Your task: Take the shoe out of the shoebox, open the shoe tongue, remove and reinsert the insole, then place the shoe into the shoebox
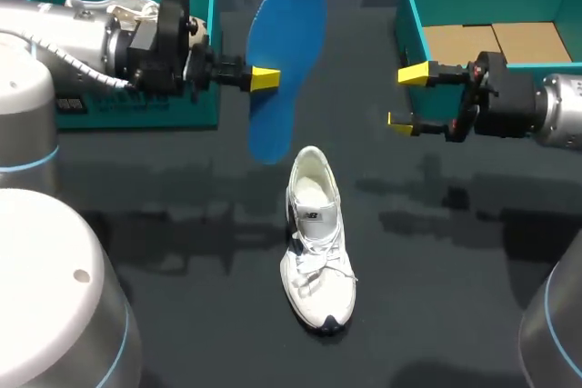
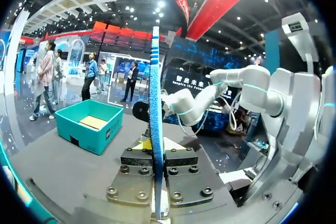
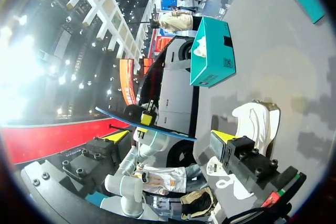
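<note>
The blue insole [image 1: 286, 61] hangs upright in the air above the table, and my left gripper [image 1: 264, 78] is shut on its edge near the middle. In the left wrist view the insole [image 2: 154, 103] stands edge-on between the closed fingers. The white shoe [image 1: 318, 243] lies on the dark table below it, toe toward the front edge, laces tied over the tongue. My right gripper [image 1: 406, 97] stands open and empty to the right of the insole, in front of the teal shoebox [image 1: 414, 24]. The right wrist view shows the shoe [image 3: 257, 124] beside its own fingers and the insole [image 3: 142, 124] ahead.
A second teal box [image 1: 205, 106] sits at the back left, behind my left arm, with a white shoe inside. The right shoebox has a brown cardboard floor [image 1: 496, 41]. The dark table spreads around the shoe.
</note>
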